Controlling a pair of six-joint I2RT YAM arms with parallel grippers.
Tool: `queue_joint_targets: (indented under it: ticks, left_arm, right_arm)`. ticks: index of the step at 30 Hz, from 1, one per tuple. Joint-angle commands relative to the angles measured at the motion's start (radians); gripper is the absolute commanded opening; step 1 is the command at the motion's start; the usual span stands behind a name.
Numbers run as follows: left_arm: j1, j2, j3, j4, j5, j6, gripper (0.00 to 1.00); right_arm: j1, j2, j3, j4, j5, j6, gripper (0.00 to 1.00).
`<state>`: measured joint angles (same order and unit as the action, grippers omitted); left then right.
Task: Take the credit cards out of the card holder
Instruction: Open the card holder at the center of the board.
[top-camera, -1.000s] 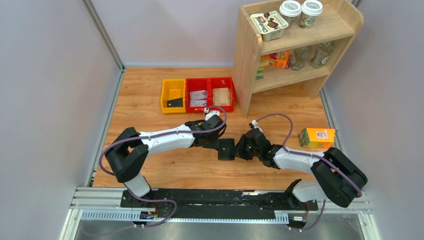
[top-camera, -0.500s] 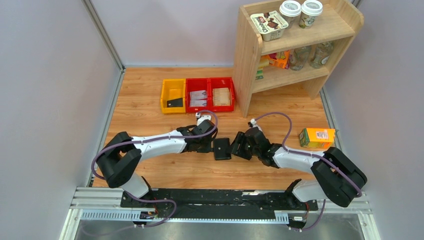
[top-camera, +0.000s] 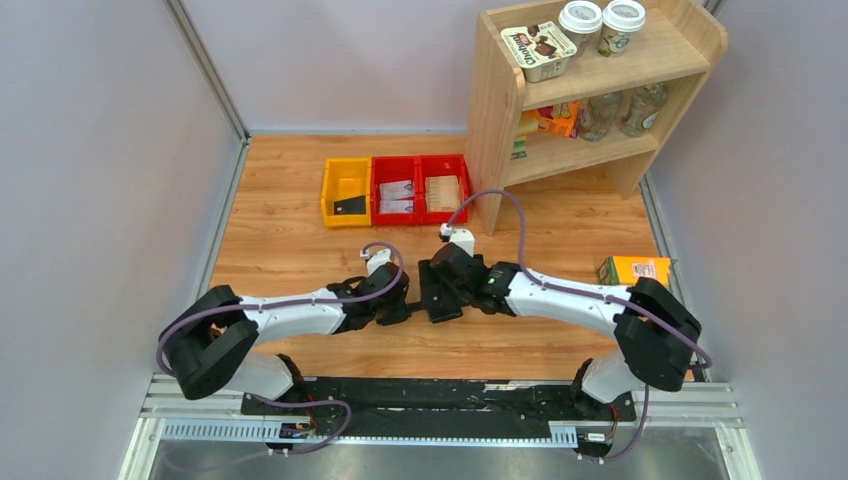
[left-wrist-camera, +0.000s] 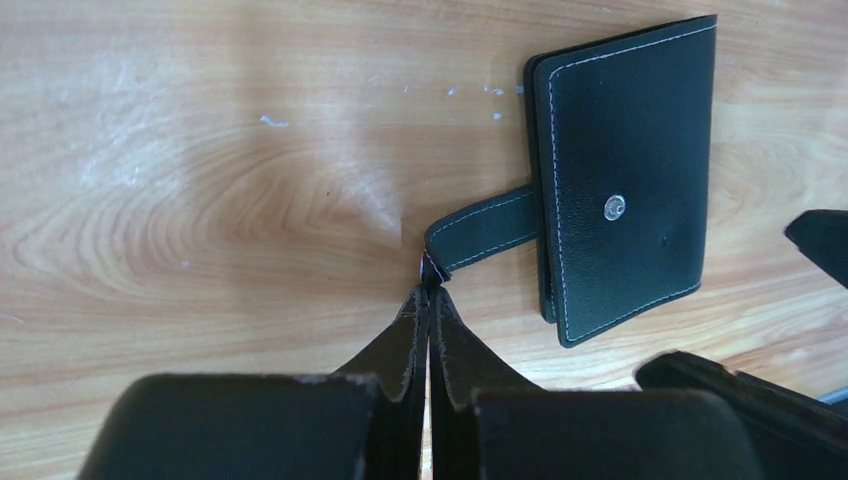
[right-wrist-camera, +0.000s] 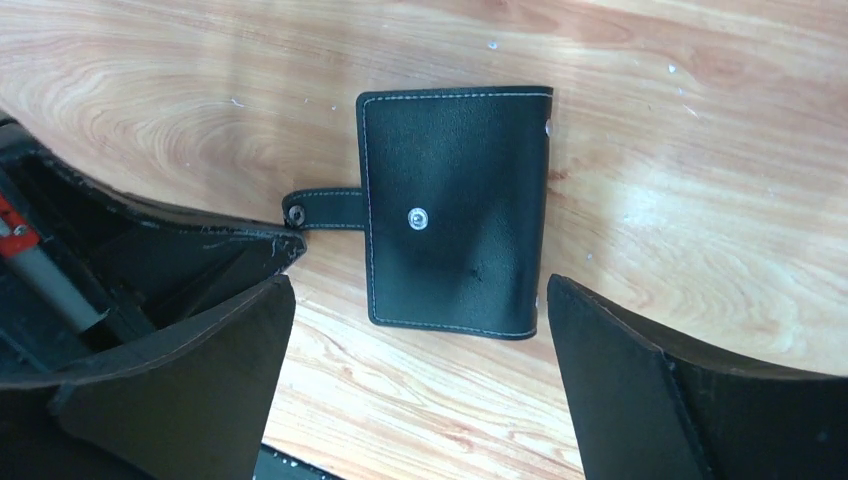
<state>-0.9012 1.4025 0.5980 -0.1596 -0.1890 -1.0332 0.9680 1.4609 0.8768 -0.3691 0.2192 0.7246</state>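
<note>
Right gripper (right-wrist-camera: 420, 285) now astride card holder (right-wrist-camera: 455, 210)

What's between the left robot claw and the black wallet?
Only the strap tab of the small black leather-like bifold wallet, reaching the left gripper, whose jaws are shut. The left wrist view shows it.

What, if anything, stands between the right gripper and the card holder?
Nothing visible does. The open right gripper hangs over the closed card holder; the shut left gripper sits off to the side at its strap tab.
</note>
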Motion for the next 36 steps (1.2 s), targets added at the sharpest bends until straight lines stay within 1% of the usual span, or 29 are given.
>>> queue_joint_targets:
  ticks: [1, 4, 8, 14, 17, 19, 21, 22, 24, 25, 28, 31, 33, 36]
  left_arm:
    - [-0.001, -0.059, -0.095, 0.097, -0.004, -0.12, 0.0]
    - [0.001, -0.089, -0.156, 0.141, -0.013, -0.171, 0.0]
    - [-0.001, -0.109, -0.201, 0.192, -0.013, -0.198, 0.0]
    - [-0.001, -0.126, -0.208, 0.198, -0.012, -0.189, 0.0]
    - [-0.001, -0.172, -0.184, 0.164, -0.024, -0.153, 0.0]
    - [0.001, -0.215, -0.146, 0.079, -0.046, -0.105, 0.0]
    - [-0.001, -0.258, -0.098, 0.028, -0.069, -0.047, 0.0]
    - [-0.001, -0.281, -0.083, 0.017, -0.076, -0.003, 0.0]
    - [-0.001, -0.29, 0.007, -0.014, -0.073, 0.05, 0.0]
    - [-0.002, -0.287, 0.028, -0.027, -0.058, 0.067, 0.0]
    - [-0.011, -0.234, 0.15, -0.029, -0.012, 0.131, 0.0]
    - [-0.027, -0.156, 0.235, -0.015, 0.074, 0.151, 0.0]
    - [-0.037, -0.1, 0.279, 0.003, 0.104, 0.148, 0.0]
    - [-0.047, -0.06, 0.309, 0.022, 0.128, 0.147, 0.0]
  right_arm:
    - [0.046, 0.093, 0.103, -0.128, 0.134, -0.077, 1.0]
    - [0.052, 0.156, 0.14, -0.148, 0.154, -0.077, 1.0]
    - [0.072, 0.213, 0.166, -0.148, 0.157, -0.094, 1.0]
    - [0.098, 0.246, 0.198, -0.146, 0.16, -0.102, 1.0]
    - [0.098, 0.233, 0.197, -0.185, 0.215, -0.08, 1.0]
    - [0.098, 0.176, 0.173, -0.182, 0.242, -0.07, 1.0]
    - [0.098, 0.063, 0.133, -0.175, 0.272, -0.065, 1.0]
    - [0.095, 0.017, 0.117, -0.175, 0.298, -0.062, 1.0]
    - [0.084, -0.086, 0.081, -0.183, 0.359, -0.05, 1.0]
    - [0.077, -0.14, 0.064, -0.185, 0.382, -0.044, 1.0]
    - [0.048, -0.282, -0.001, -0.176, 0.431, -0.022, 1.0]
    - [0.025, -0.387, -0.071, -0.139, 0.436, -0.021, 1.0]
    - [0.012, -0.434, -0.117, -0.117, 0.418, -0.011, 1.0]
    - [0.009, -0.468, -0.157, -0.111, 0.407, 0.015, 1.0]
